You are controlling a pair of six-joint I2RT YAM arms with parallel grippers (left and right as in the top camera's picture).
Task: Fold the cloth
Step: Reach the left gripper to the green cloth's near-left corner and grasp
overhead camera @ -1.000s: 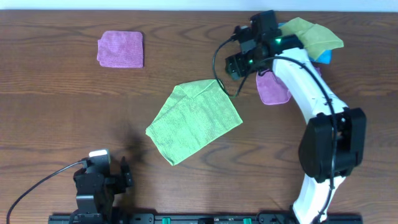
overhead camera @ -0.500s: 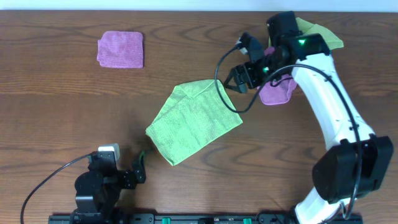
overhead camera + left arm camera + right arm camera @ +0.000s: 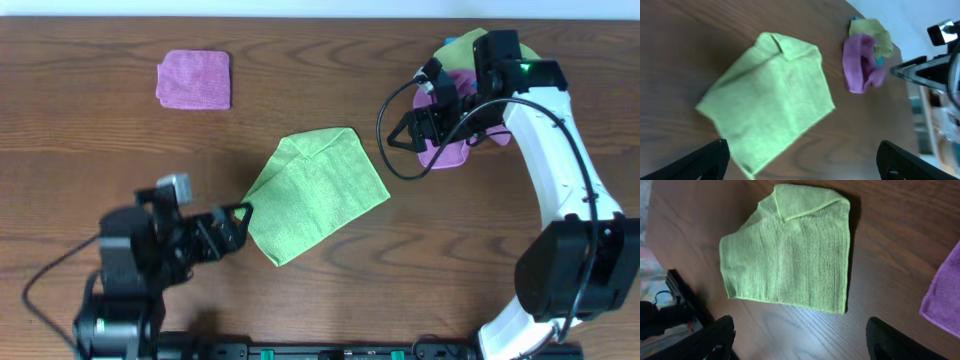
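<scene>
The lime-green cloth [image 3: 313, 192] lies flat on the table's middle, turned like a diamond, with its top corner folded over. It also shows in the left wrist view [image 3: 770, 97] and the right wrist view [image 3: 790, 250]. My left gripper [image 3: 238, 222] is open and empty, just left of the cloth's left corner. My right gripper [image 3: 410, 133] is open and empty, to the right of the cloth's upper right corner and apart from it.
A purple cloth [image 3: 194, 79] lies at the back left. Another purple cloth [image 3: 448, 150] lies under the right arm, next to a yellow-green cloth [image 3: 478, 42] bunched with a blue one at the back right.
The left arm has swung up from the front edge to the cloth's left corner. The right gripper has drawn back to the right, away from the cloth.
</scene>
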